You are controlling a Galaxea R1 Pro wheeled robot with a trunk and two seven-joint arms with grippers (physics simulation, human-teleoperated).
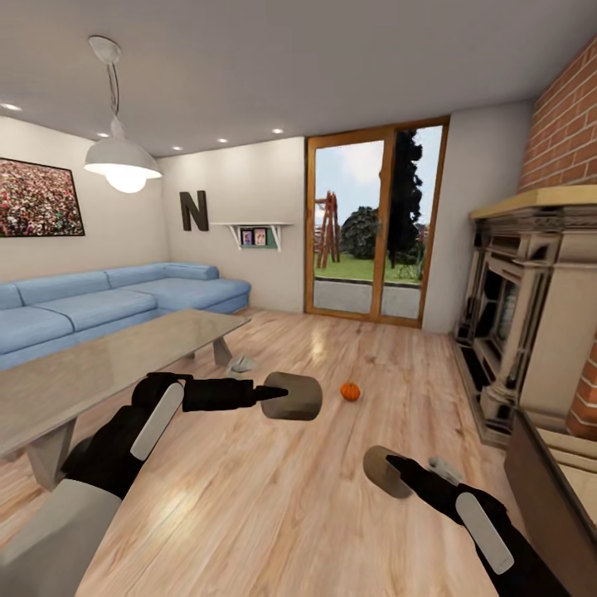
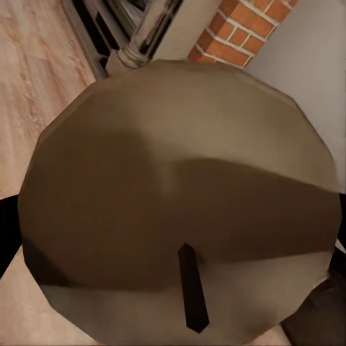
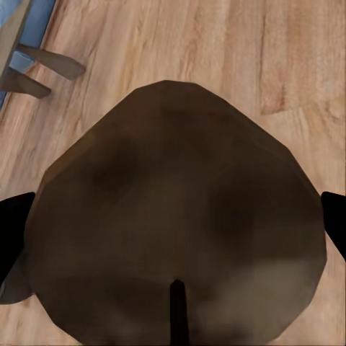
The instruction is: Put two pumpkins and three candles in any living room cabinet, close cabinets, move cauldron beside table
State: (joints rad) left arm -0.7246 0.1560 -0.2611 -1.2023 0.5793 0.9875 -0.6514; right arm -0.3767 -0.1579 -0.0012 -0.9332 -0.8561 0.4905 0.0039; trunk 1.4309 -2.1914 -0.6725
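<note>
Left gripper: my left gripper (image 1: 278,392) is clamped on 1 candle (image 1: 294,396), a tan stub held out in front of me above the floor (image 1: 249,497); its wick end fills my left wrist camera (image 2: 180,209).
Right gripper: my right gripper (image 1: 398,473) is closed on a 2nd candle (image 1: 383,471), lower and nearer on the right (image 3: 180,223).
Pumpkin: 1 orange pumpkin (image 1: 351,391) sits on the floor further off, right of the coffee table (image 1: 108,365).
Cabinet: the dark cabinet (image 1: 551,489) shows at the near right edge, below the fireplace (image 1: 514,315).
Step in hand: carrying both candles to that cabinet, I judge.
Doing it well: turn right slowly, keep both grips firm, and hold the candles clear of the cabinet's front edge.
Risk: with both grippers full, opening a drawer means setting 1 candle down first.
</note>
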